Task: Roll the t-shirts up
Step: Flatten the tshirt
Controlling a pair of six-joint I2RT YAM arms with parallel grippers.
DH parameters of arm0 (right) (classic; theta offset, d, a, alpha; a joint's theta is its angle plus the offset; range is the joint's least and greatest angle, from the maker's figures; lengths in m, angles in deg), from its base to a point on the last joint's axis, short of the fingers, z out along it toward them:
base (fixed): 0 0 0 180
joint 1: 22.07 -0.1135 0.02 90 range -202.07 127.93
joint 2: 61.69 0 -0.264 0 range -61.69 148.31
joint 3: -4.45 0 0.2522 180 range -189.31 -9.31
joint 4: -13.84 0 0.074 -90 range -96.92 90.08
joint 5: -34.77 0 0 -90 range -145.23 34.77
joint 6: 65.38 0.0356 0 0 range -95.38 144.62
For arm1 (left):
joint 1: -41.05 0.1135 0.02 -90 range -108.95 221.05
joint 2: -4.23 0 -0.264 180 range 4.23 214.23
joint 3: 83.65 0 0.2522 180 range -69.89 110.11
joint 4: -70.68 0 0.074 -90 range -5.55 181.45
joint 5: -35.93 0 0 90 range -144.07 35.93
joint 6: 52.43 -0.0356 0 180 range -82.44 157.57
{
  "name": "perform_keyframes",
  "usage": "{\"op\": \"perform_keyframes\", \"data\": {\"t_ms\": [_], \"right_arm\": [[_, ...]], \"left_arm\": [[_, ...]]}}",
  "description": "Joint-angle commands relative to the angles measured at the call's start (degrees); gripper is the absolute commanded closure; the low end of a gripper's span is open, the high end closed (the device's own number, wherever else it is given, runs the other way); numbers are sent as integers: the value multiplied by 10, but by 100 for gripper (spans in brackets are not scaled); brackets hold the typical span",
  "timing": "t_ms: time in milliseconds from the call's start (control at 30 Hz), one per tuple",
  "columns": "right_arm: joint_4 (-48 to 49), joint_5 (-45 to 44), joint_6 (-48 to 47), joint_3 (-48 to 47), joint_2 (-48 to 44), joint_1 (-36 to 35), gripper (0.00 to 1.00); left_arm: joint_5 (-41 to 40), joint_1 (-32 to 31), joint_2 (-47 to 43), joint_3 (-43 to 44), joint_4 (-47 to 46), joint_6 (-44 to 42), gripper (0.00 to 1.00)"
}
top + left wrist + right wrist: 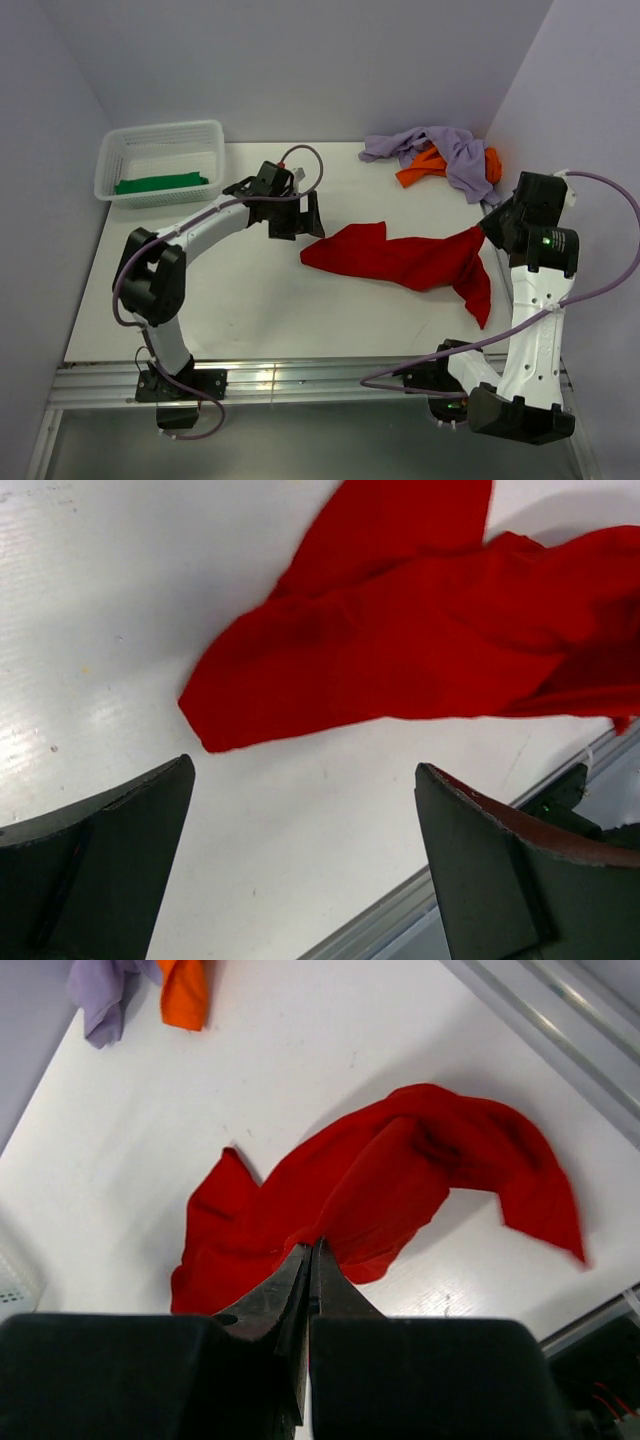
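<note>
A white mesh basket [160,135] sits at the far left corner of the counter [250,300], with the green shirt [160,184] lying flat inside it. The red shirt [400,258] stretches across the middle of the counter. The right fingers [311,1252] are clenched on its right end, which is raised off the surface. The left fingers [300,220] hang spread wide, grasping nothing, just beside the shirt's left end. The lavender shirt [445,148] and the orange shirt [418,170] lie heaped together at the far right.
</note>
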Motion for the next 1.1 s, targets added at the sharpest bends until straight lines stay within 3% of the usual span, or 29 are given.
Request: {"op": "perform_keyframes", "data": {"t_ms": [0,267,433,533,567,633,733,900,1067], "right_arm": [[49,36,0,11,-2,7,100],[58,48,0,26,-5,8,100],[56,53,-3,34,-12,8,100],[58,57,-7,44,-20,8,100],[58,75,-9,52,-23,8,100],[58,94,-16,61,-32,8,100],[59,141,-28,78,-56,5,100],[57,194,-14,123,-125,-38,100],[20,234,-14,97,-178,-78,100]], "left_arm": [[-8,-4,38,35,-5,-11,3],[-31,-16,142,85,21,-18,3],[-24,-24,169,97,37,-19,17],[-19,-33,162,78,33,-17,44],[-16,-35,153,64,31,-12,67],[-5,-36,139,50,32,-3,99],[-24,-36,80,24,56,19,100],[-114,-35,-91,-2,156,74,100],[-109,-37,-277,-34,235,189,100]]}}
